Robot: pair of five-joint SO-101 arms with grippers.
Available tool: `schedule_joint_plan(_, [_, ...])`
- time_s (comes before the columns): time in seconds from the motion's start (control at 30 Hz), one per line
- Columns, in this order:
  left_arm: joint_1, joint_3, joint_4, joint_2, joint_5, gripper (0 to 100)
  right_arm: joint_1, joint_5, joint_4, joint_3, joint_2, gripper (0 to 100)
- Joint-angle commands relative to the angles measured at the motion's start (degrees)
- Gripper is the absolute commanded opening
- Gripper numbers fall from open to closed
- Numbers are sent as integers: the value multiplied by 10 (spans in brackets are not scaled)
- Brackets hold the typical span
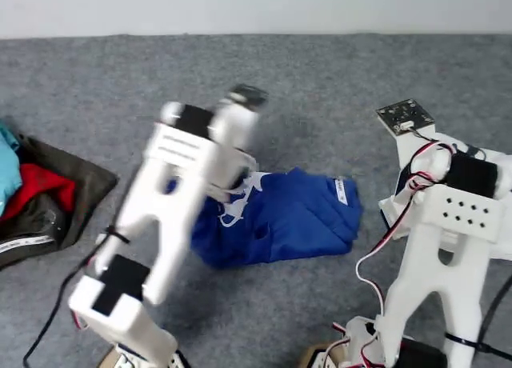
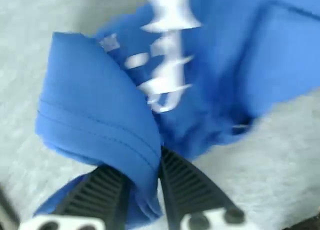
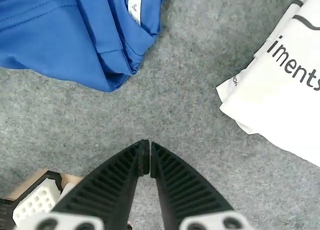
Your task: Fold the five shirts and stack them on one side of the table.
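Left claw [image 2: 145, 190] pinches the blue shirt [image 2: 100, 115]; right claw [image 3: 150, 157], closed and empty, hangs between it and a folded white shirt [image 3: 280, 90].

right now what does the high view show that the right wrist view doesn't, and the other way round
High view adds: a heap of unfolded shirts, teal, red and dark, at the edge of the table, and the left arm bent over the blue shirt. Right wrist view adds: the right gripper, shut, above bare table, and a folded white shirt with dark print off to one side. Shared: the blue shirt and the grey table.
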Motion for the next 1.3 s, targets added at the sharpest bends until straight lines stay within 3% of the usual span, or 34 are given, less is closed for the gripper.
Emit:
schedule_joint_plan(0.0, [76,-48,1,-34,14,12,22,1,-17,-4,-19,9])
schedule_joint_plan(0.33, [154,-85,-77,9,39,12,132,4,-56,-4,-19,9])
schedule_joint_plan(0.63, [200,-285,-71,180,78,15,149,4,-50,-4,-19,9])
schedule_joint_plan(0.83, [230,-433,-6,308,79,176,149,3,-50,4,-20,9])
schedule_joint_plan(1.0, [217,-518,18,367,100,236,149,4,-50,39,-24,9])
schedule_joint_plan(1.27, [127,-494,19,279,98,220,124,-4,-50,45,-24,9])
